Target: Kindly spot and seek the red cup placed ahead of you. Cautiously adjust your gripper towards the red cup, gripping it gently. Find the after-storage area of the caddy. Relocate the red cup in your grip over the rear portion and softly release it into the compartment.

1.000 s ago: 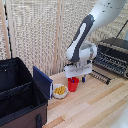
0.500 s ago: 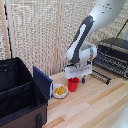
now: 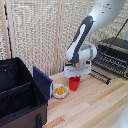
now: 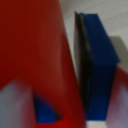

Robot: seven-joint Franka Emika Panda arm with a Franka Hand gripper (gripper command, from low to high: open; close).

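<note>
Only the fingers have moved, closing in on the cup, since the earlier shots, honestly: arm and cup sit in pretty much the same spot, maybe a hair lower.

Closest to the exterior camera is the caddy [image 3: 22, 97], black fabric with a brown base, open on top with a divider running across it and a separate blue book [image 3: 43, 81] standing up against the side facing the arm. Just past the book there's a small white bowl [image 3: 60, 91] of yellow bits on the wooden surface [image 3: 95, 107], and right beside that the red cup [image 3: 74, 83], upright on the surface. The gripper [image 3: 76, 75] is down right over the cup's rim. The fingers are nearly shut, pinching at it; the wrist view is mostly a red blur [image 4: 35, 55] plus the blue book [image 4: 100, 65]. Behind all that sits the toaster oven [image 3: 112, 55].

What worries me: the cup looks like light, tapered plastic, so an off-centre squeeze could tip it into the bowl or pop it out. The book also stands between the cup and the caddy, so a low carry might clip it.
</note>
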